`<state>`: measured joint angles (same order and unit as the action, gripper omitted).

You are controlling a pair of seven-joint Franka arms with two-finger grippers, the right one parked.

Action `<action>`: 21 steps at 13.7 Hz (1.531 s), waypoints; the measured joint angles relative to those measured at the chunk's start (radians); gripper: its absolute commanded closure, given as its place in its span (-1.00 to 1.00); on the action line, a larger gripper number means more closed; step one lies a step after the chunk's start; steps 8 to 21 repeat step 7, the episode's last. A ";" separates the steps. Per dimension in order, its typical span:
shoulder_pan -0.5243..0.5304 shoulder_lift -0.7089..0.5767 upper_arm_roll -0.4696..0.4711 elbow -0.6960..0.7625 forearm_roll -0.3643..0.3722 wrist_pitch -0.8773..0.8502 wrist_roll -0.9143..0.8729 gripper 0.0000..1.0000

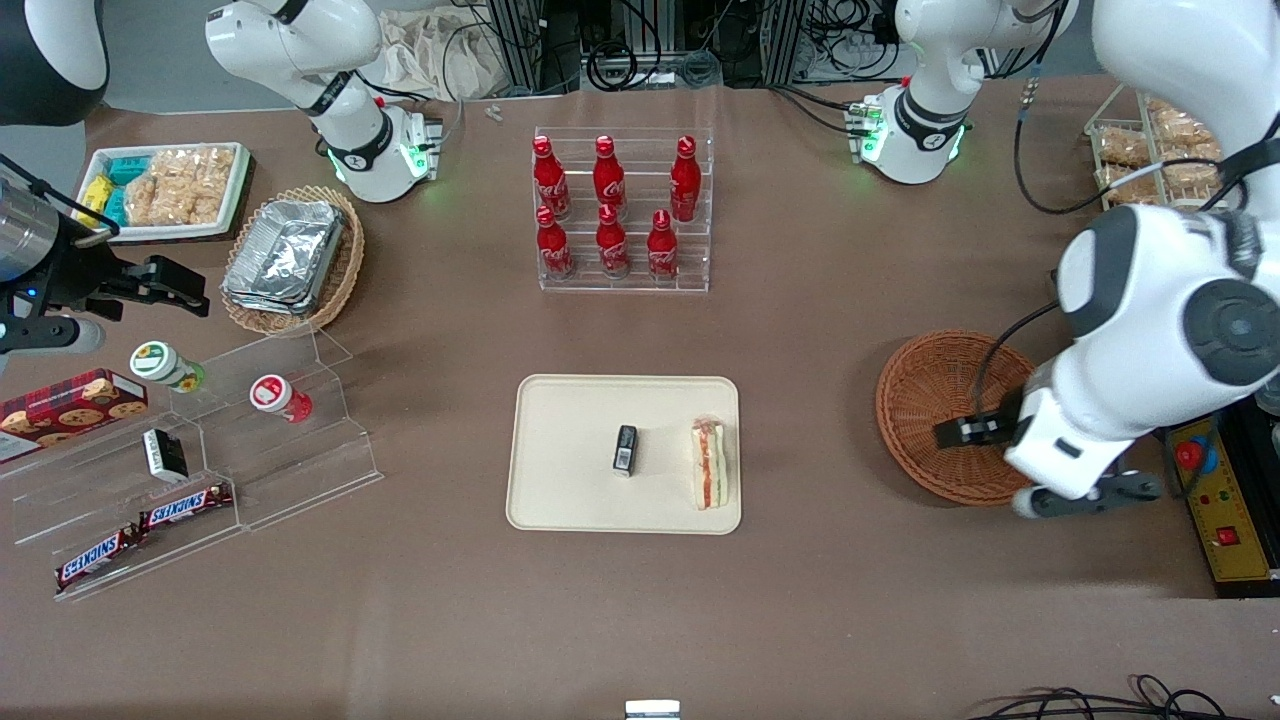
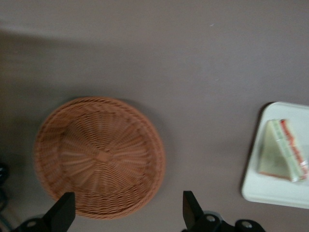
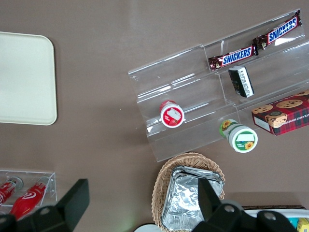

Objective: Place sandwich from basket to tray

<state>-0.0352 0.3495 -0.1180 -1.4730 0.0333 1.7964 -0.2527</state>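
Sandwich [image 1: 709,463] already lying on the cream tray [image 1: 560,500], near the tray's edge toward the working arm's end of the table, apart from a small black packet [image 1: 625,449] resting near the tray's middle. Reddish-brown basket [image 1: 925,400] now bare of contents, its woven floor plain in the wrist view. Gripper [image 2: 126,212] hanging above the basket's right-hand side as the front camera sees it, fingers spread wide and holding nothing. By the look of things, placement done and only a retreat left. As for handling, should a re-grip be needed: likely very light, soft white bread that would crush under a hard squeeze, and clear wrap probably slick against the pads. Filling layers of orange-pink and green showing along one edge, so the wedge apparently resting on a flat bread face or tipped on its side; hard to tell which. Best hold probably across the two broad bread faces near the thick middle of the wedge, with gentle closing, rather than at the thin pointed corner where the wrap could slip or fold.
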 measured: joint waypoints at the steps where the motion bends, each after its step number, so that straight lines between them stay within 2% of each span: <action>1: -0.003 -0.045 0.038 -0.059 -0.002 0.013 0.068 -1.00; 4: -0.006 -0.167 0.132 -0.208 -0.009 0.030 0.262 -1.00; 6: -0.005 -0.204 0.151 -0.239 -0.004 0.028 0.311 -1.00; 21: -0.007 -0.205 0.150 -0.233 0.010 0.023 0.317 -1.00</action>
